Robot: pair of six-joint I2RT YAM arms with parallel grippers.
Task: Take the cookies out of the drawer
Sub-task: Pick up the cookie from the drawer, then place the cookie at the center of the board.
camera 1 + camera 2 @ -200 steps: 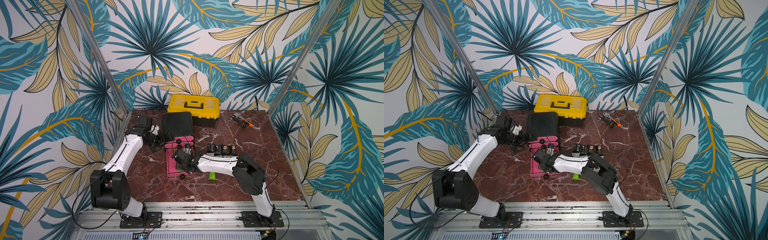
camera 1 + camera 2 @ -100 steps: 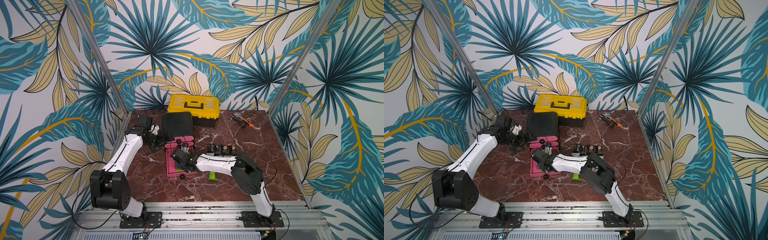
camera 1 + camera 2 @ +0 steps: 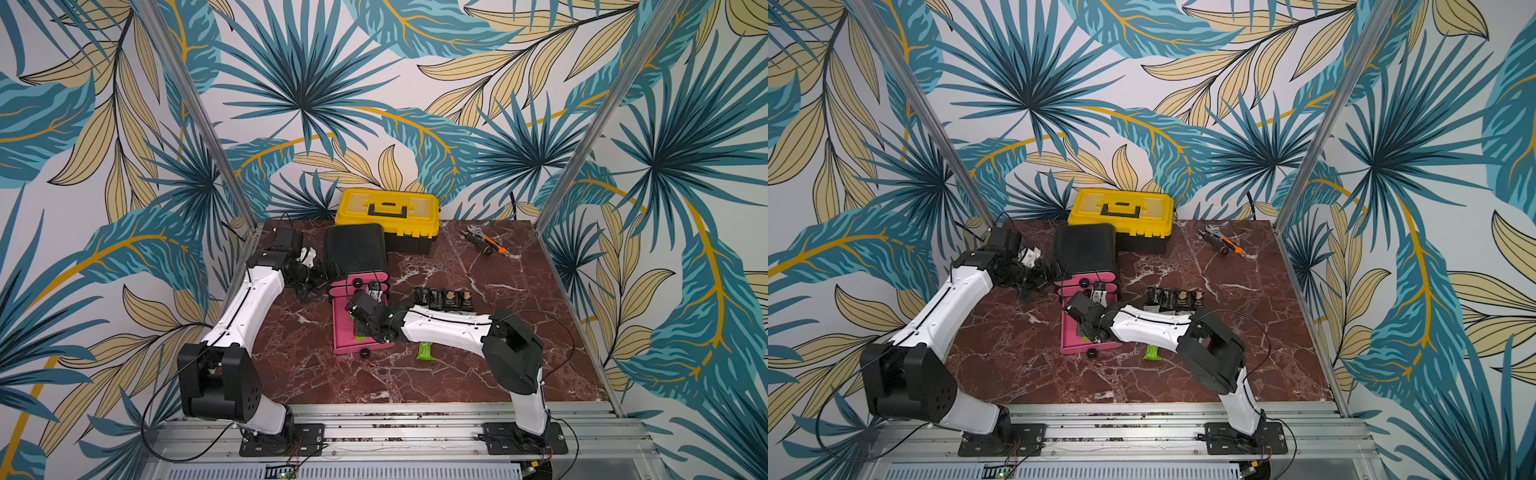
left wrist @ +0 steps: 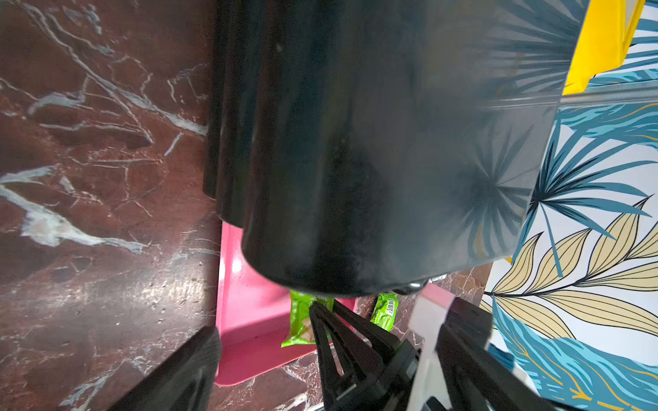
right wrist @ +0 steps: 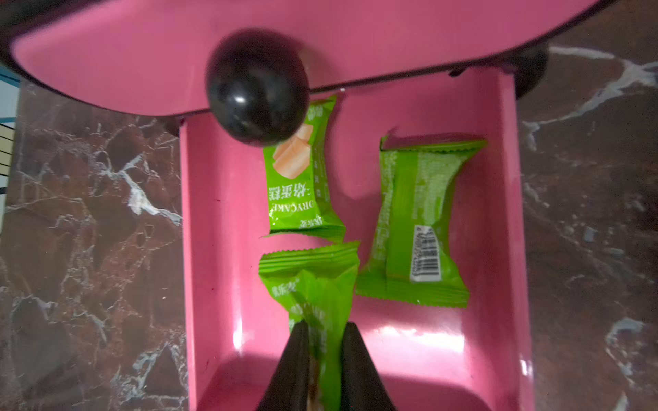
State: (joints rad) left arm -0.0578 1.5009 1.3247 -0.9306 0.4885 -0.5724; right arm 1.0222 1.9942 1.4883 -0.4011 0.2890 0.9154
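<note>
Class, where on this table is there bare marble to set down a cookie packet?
Widest: bare marble between the pink drawer, the loose green packet and the front rail. Also free: right of the black packets, nearer than the hand tools. Crowded: inside the drawer, where the right tool pinches a green cookie.

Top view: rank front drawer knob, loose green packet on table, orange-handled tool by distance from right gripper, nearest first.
From the right gripper:
1. Front drawer knob: right beside it.
2. Loose green packet: on the table, robot's right.
3. Orange-handled tool: back right.
</note>
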